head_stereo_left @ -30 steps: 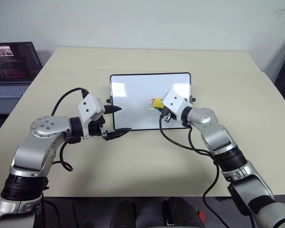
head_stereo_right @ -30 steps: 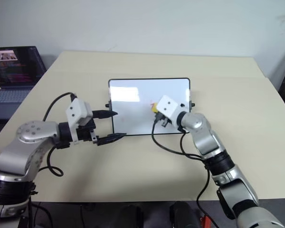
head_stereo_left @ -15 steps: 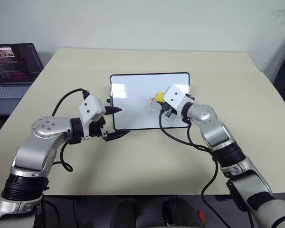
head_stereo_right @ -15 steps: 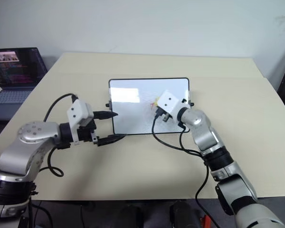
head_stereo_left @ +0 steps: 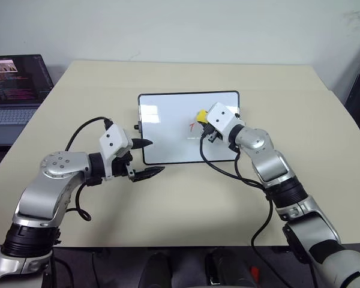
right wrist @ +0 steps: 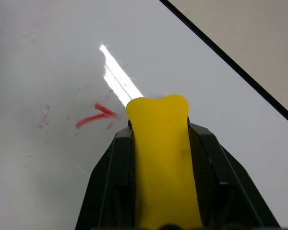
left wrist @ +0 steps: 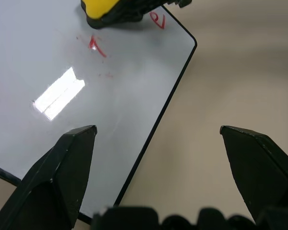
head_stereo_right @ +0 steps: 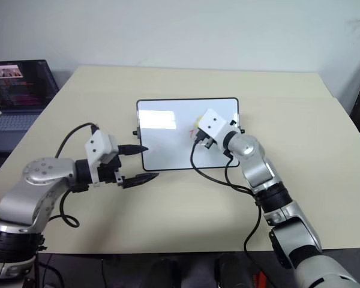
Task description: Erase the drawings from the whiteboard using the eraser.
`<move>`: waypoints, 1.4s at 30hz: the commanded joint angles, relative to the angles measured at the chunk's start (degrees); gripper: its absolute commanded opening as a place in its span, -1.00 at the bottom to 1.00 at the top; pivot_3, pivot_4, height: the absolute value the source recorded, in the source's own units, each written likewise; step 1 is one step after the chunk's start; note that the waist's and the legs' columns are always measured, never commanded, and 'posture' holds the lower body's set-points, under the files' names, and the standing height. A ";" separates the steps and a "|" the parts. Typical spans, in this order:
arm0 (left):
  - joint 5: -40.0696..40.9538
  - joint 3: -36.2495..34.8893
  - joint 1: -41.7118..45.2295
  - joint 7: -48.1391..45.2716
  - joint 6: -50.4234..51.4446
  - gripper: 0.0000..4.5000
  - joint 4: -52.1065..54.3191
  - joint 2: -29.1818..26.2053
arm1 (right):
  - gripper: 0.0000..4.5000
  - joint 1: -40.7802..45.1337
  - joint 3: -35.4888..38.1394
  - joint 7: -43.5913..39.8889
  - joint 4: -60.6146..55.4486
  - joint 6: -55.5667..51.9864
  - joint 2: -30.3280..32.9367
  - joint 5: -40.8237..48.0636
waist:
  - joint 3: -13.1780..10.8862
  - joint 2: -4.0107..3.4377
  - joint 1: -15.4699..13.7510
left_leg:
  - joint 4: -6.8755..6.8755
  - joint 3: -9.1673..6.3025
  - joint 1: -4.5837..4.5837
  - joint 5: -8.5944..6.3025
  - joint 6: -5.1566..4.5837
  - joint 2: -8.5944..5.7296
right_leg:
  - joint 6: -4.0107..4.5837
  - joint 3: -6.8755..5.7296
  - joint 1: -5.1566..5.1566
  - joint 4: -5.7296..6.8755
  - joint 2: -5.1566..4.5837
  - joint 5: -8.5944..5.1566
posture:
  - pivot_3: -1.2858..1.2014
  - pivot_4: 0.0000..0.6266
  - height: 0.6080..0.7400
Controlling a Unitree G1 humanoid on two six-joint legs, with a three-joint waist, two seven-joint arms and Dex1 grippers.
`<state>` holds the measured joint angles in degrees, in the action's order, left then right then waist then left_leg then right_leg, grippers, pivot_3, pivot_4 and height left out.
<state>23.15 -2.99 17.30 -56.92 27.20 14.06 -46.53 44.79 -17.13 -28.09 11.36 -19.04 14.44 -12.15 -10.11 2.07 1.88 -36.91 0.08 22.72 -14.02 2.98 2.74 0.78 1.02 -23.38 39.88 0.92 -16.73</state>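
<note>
the wiping step was in hand. the right gripper (head_stereo_left: 202,122) was clamped on the small yellow block eraser with a dark underside (right wrist: 162,158), holding it over the glossy white rectangular whiteboard with a thin black frame (head_stereo_left: 168,135), which lay near the middle of the beige table (head_stereo_left: 186,198). a partly smeared red marker stroke (right wrist: 93,117) sat just beside the eraser's tip, with faint red smudges near it; a red "e"-like loop (left wrist: 157,19) showed near the board's right edge, close to its near right corner. whether the eraser touched the board could not be told. judging from this, the next move called for pressing the eraser flat and sweeping it across the red stroke, then over to the loop. the left gripper (head_stereo_left: 146,158) had its fingers spread wide and held nothing, hovering at the board's near left corner, one finger over the board and one over the table.
</note>
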 commanded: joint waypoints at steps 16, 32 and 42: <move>1.85 -2.88 -0.62 0.39 0.80 1.00 3.66 -1.23 | -0.48 1.68 -1.51 0.59 3.33 2.76 0.59 -2.55 | 0.00 -0.01 -0.02 | -0.02 -0.02 0.01 0.00 0.00 -0.01 | -0.08 -0.02 -0.02 0.04 0.00 -0.05 | 0.03 -0.52 1.00; 2.27 -2.73 -0.99 0.36 0.98 1.00 3.92 -1.12 | -0.48 2.11 -1.09 3.37 3.95 4.27 1.40 -4.52 | -0.01 -0.01 -0.12 | -0.04 0.00 -0.15 0.10 -0.09 -0.02 | -0.17 -0.01 0.06 0.09 0.04 -0.06 | 0.03 -0.52 1.00; 2.47 -2.52 -1.24 0.20 1.13 1.00 4.22 -1.07 | -0.48 -3.95 -6.38 -12.76 -2.73 -2.66 5.71 -2.82 | 0.02 0.03 -0.07 | 0.00 -0.02 -0.15 0.06 -0.09 -0.01 | -0.17 -0.03 0.09 0.04 0.00 -0.08 | 0.03 -0.52 1.00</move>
<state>24.77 -4.43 15.93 -56.84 28.48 16.25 -47.35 41.43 -23.31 -39.91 7.94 -19.28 19.28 -14.52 -10.08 2.10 1.81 -36.92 0.06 22.55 -13.96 2.89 2.73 0.60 1.00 -23.29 39.94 0.92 -16.81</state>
